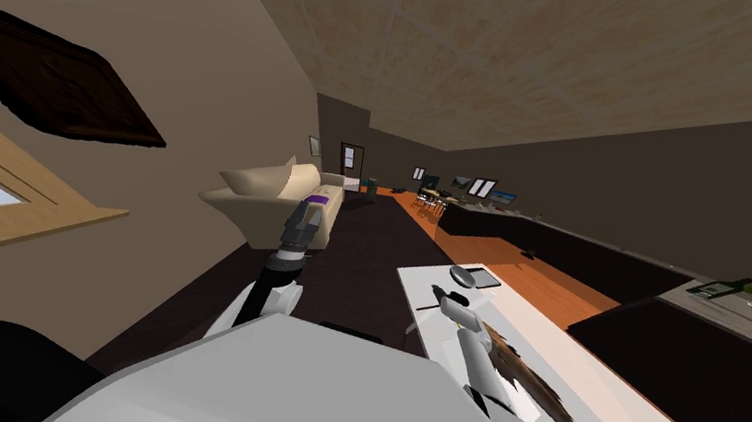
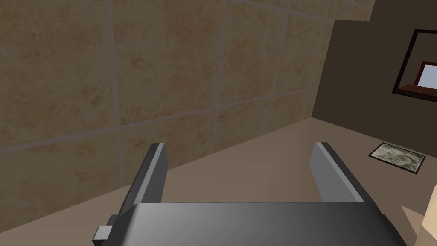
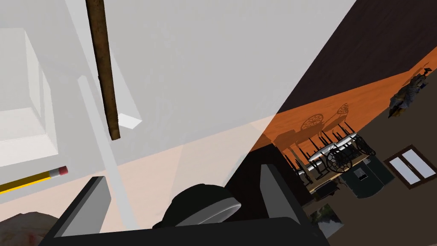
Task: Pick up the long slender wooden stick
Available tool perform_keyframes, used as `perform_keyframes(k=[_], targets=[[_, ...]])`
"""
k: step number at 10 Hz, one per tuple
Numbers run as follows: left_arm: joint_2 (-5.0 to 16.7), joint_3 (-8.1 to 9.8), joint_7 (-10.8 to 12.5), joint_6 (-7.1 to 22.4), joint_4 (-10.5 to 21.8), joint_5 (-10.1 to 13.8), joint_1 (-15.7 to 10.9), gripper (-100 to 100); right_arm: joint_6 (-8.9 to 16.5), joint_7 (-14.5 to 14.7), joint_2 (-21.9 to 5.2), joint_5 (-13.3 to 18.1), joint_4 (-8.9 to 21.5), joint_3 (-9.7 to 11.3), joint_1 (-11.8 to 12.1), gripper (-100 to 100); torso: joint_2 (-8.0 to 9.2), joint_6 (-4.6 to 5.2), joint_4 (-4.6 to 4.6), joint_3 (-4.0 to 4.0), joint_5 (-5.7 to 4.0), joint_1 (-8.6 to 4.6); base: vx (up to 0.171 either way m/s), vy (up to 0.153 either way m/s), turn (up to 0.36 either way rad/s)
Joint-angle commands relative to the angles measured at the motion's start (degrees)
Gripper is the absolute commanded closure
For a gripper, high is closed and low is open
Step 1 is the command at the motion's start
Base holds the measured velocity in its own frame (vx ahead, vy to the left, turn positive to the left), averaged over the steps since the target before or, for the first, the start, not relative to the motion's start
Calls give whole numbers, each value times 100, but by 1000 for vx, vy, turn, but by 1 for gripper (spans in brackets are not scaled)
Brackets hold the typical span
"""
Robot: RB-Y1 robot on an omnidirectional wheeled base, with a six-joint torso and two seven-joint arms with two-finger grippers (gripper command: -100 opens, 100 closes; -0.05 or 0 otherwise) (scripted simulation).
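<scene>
Though the right fingers gape, the stick lies beyond them.

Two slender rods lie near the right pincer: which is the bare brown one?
The stick, rough and dark brown all along; the other is a yellow pencil with a pink eraser.

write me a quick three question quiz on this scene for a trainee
1. True or false: the right gripper is shut on the stick.
2. Which of these lies on the white table near the stick: A a pencil, B a spoon, C a cup?
3. Fill in the gap: the fingers of the left gripper stand ____.

Key: 1 false, it is open and short of the stick; 2 A; 3 open.
</scene>
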Motion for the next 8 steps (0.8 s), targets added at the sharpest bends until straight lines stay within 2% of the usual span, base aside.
perform_keyframes(k=[1, 2, 3, 4, 5, 6, 7, 8], targets=[[0, 0, 0, 0, 0, 0, 0, 0, 286, 131, -61, -82, 286, -112, -195, -100, 0, 0, 0, 0, 0, 0, 39, -11, 66], [0, 0, 0, 0, 0, 0, 0, 0, 428, 131, -61, -82, 386, -112, -195, -100, -3, -2, 1, -1, 1, 2, 31, -10, 32], [0, 0, 0, 0, 0, 0, 0, 0, 428, 131, -61, -82, 442, -112, -195, -100, -1, 0, 0, 0, 1, 3, 10, -5, -8], [0, 0, 0, 0, 0, 0, 0, 0, 703, 238, -120, -160, 642, -208, -380, -100, 6, 1, 1, 3, 1, 4, 17, -8, 55], [0, 0, 0, 0, 0, 0, 0, 0, 724, 238, -120, -160, 792, -208, -380, -100, 4, -2, 2, 3, 2, 4, 22, -12, 45], [0, 0, 0, 0, 0, 0, 0, 0, 937, 335, -180, -237, 975, -304, -559, -100, 4, 0, 1, 2, 1, 3, 29, -18, 56], [0, 0, 0, 0, 0, 0, 0, 0, 1011, 335, -180, -237, 1128, -304, -559, -100, 1, -2, 1, 1, 1, 1, 29, -17, 30], [0, 0, 0, 0, 0, 0, 0, 0, 1011, 335, -180, -237, 1128, -304, -559, -100, 2, 1, 0, 1, 0, 1, 14, -8, -8]])
